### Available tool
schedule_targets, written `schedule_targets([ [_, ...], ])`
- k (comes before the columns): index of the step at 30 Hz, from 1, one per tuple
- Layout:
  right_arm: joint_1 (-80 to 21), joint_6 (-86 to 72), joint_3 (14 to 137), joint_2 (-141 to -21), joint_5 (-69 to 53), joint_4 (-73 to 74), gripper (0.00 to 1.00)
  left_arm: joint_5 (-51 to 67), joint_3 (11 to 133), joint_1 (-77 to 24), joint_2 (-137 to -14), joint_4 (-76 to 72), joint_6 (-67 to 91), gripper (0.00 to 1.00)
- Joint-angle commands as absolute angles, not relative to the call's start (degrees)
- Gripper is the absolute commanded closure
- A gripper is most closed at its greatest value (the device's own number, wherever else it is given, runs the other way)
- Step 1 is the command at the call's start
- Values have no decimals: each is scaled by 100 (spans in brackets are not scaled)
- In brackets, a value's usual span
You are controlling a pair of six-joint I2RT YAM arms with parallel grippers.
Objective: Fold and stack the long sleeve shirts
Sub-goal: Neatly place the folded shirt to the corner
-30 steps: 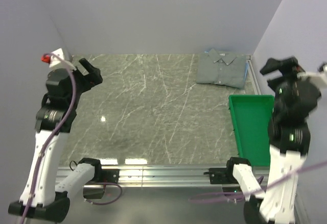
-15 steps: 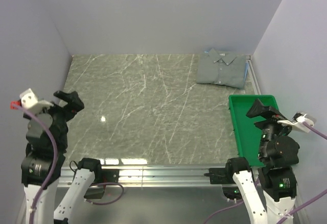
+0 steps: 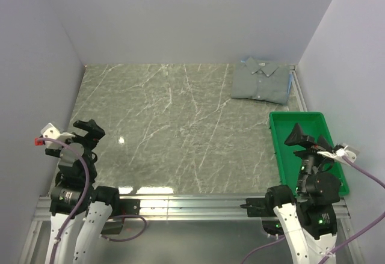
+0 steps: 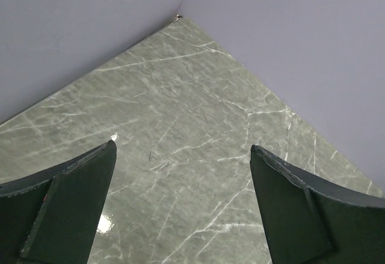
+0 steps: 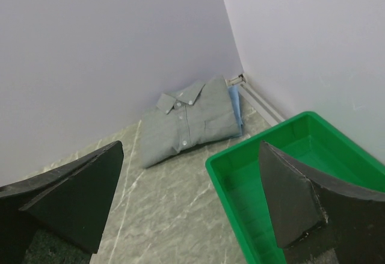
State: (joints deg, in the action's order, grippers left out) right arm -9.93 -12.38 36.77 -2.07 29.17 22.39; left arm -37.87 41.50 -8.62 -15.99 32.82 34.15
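Observation:
A folded grey shirt with collar and chest pocket lies in the table's far right corner. It rests on a folded light blue shirt, of which only an edge shows. My left gripper is open at the near left, above bare marble, holding nothing. My right gripper is open at the near right, above the green tray, empty and far from the shirts.
A green plastic tray stands at the right edge, nothing in it. Walls close in the marble table on the left, back and right. A metal rail runs along the near edge.
Both arms have pulled back from the table's sides toward their bases at the near edge. The shirts have not moved.

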Motion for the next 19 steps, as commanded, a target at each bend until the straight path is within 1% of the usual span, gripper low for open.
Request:
schedule_targets([
  [1,-1037,-976,3560,-35,2901,1732,0,-3894,3894,-861,-1582,2506,3559,1],
  [5,-1046,-949,3349,167,2769,1617,0,-3823,3683,-870,-1494,2250,3463,1],
  [9,-1046,-949,3278,141,2602,1573,0,-3525,3551,-870,-1397,1864,3024,1],
  [19,-1055,-853,3261,62,2479,1538,0,-3612,3208,-879,-1327,941,2769,1],
])
